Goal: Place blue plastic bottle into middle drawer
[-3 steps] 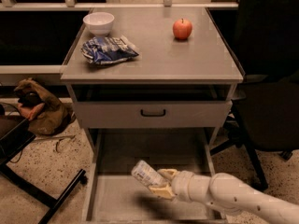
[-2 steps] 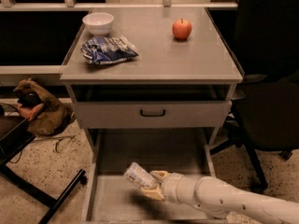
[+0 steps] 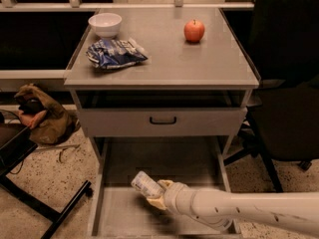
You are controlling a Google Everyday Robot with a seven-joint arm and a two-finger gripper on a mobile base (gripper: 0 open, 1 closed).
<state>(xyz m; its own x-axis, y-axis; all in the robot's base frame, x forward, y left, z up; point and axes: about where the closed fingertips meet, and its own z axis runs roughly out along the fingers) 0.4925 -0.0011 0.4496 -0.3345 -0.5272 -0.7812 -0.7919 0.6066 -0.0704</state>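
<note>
Where the gripper is: the gripper (image 3: 156, 193) sits low in the view, over the open middle drawer (image 3: 119, 214). It is at the end of a pale arm (image 3: 239, 210) that reaches in from the lower right corner.
Fingers: the cream-coloured fingers (image 3: 164, 184) pinch the blue plastic bottle (image 3: 145, 183) at its right end, one above it and one below.
Blue plastic bottle: small and clear, with a pale label carrying dark print. It is tilted, its free end pointing up and to the left. It sits within the drawer's outline, roughly midway between the side walls. Whether it touches the drawer floor cannot be told.
Middle drawer: grey metal, pulled out toward the viewer, with a plain floor and thin side walls.
Drawer front: just above the open drawer, a closed grey drawer front (image 3: 209, 122) has a black handle (image 3: 163, 120) at its centre.
Surface: a flat grey surface (image 3: 189, 63) tops the cabinet.
White bowl: the white bowl (image 3: 105, 24) stands at the back left corner of the surface.
Snack bag: a crumpled blue-and-white snack bag (image 3: 115, 53) lies just in front of the bowl.
Red apple: the red apple (image 3: 194, 31) stands at the back right, well apart from the bowl and the bag.
Floor: on the speckled floor (image 3: 45, 183), a brown bag (image 3: 47, 118) slumps to the left of the cabinet.
Black chair: a black chair (image 3: 286, 113) stands to the right of the cabinet.
</note>
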